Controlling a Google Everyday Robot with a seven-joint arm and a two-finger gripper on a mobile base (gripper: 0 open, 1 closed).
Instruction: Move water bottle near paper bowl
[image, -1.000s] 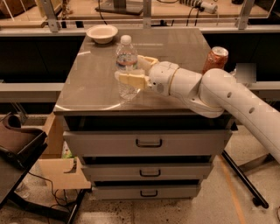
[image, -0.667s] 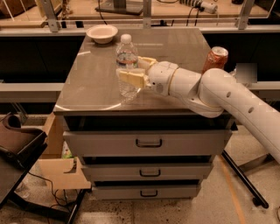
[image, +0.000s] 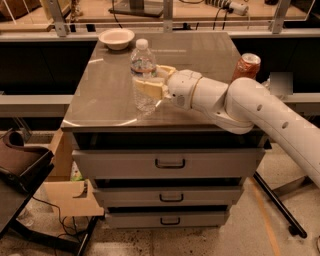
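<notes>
The water bottle (image: 142, 61) stands upright on the bench (image: 100, 97), nearer the camera than the paper bowl (image: 116, 38) and slightly to its right, apart from it. The end effector (image: 152, 80) is clamped around its ribbed middle, seemingly so it can be carried over. Far right of the bowl an orange can (image: 246, 66) sits on the smooth grey top, with drawers (image: 170, 163) beneath.

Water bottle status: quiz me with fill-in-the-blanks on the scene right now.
The tool grips the ___ around its middle.
It stands ___ on the cabinet top.
The paper ___ sits at the top's back edge, apart from the bottle.
Missing: water bottle; upright; bowl.
</notes>
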